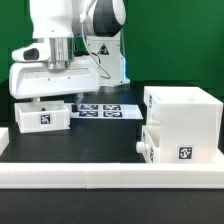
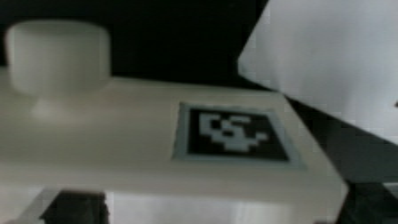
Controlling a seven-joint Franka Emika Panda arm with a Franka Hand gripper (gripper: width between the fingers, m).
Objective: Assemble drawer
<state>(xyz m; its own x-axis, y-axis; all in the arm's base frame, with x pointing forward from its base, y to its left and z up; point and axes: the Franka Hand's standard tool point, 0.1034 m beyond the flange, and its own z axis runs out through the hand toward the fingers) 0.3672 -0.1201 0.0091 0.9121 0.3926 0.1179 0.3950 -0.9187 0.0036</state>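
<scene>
Hanging at the exterior frame's left, the gripper [image 1: 57, 97] sits directly above the knobbed tray [image 1: 41, 117], with the box shell [image 1: 184, 116] well apart rightward. It is open and grips nothing.

No words or numbers can be read, only coded black-and-white square tags.
In the exterior view, tags stand on the loose tray [image 1: 40, 115] at centre left, the drawer shell [image 1: 185, 110] at lower right and the marker board [image 1: 100, 108] mid-frame. The wrist view shows one tag [image 2: 235, 133] on the tray's white face.
</scene>
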